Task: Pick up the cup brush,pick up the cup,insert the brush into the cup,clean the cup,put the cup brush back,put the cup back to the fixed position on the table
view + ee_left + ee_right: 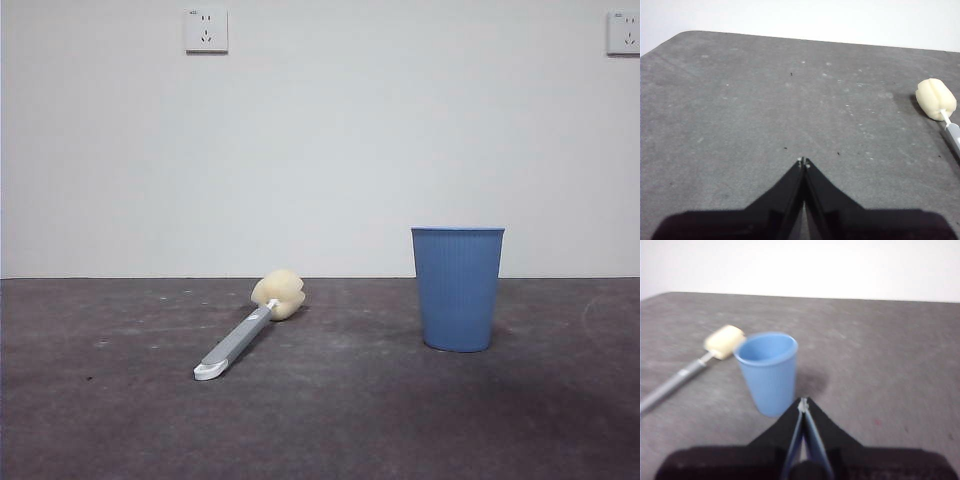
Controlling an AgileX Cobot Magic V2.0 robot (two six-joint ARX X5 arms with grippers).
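Cup (457,288) ribbed blue, upright; cup brush (250,325) flat, handle cropped at my wrist. Left tool (803,162) and right tool (803,402) closed, empty.

the cup brush (245,330) lies flat on the dark grey surface (330,420), its cream sponge head toward the wall and its white tip nearer the camera. the blue ribbed cup (457,290) stands upright, well apart to its right.
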